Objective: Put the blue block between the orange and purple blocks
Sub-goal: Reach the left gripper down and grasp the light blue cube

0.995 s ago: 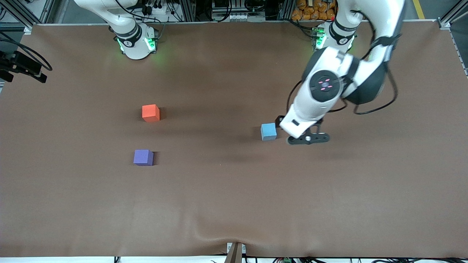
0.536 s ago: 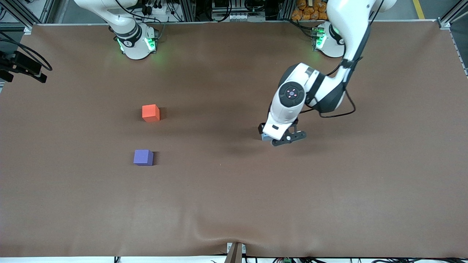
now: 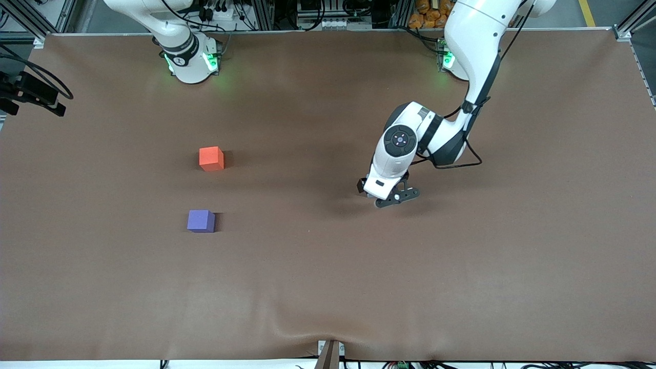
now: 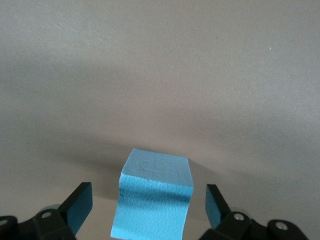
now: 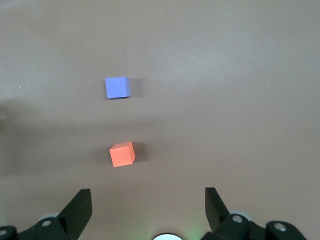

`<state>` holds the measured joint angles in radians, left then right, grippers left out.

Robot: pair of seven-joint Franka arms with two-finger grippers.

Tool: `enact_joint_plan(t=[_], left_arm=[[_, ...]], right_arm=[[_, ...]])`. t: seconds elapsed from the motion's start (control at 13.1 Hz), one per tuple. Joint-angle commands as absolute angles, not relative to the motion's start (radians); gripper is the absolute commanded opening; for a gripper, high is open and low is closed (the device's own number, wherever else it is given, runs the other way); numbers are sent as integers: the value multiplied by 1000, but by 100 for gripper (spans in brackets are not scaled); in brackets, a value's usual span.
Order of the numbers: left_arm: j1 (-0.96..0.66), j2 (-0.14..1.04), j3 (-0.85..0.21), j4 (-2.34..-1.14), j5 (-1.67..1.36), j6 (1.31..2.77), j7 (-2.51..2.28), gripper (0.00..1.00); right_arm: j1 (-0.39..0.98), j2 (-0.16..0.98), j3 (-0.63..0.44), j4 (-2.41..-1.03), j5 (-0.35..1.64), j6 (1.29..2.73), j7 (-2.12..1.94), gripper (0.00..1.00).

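Block (image 4: 152, 197) – blue – sits below left claw's (image 4: 147, 210) open fingers.

No readable text, label, brand, number or sign is found on any block, arm or the table.

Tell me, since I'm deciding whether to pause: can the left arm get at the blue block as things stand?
Probably yes. The left gripper is open and is above the blue block, with a gap at each finger and nothing else beside it.
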<state>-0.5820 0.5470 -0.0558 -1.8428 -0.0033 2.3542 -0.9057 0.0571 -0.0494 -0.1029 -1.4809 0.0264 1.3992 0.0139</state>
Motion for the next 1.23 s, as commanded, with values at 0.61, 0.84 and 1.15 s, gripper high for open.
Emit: enact_joint_plan(t=[0.61,0.84,1.15], left_arm=[[-640,583,-52,-1826,11,2378,-869,0],[-704,671,-77,-1651,9,2364,-834,0],[-813,839,-77,-1378,-2,2322,-839,0]], right_arm=[[61,-43,-106,-1463,32,1391,28,100],[61,-43,-106,-1463,32,1391,28,100],[61,-43,-106,-1463,34,1391,28,100]])
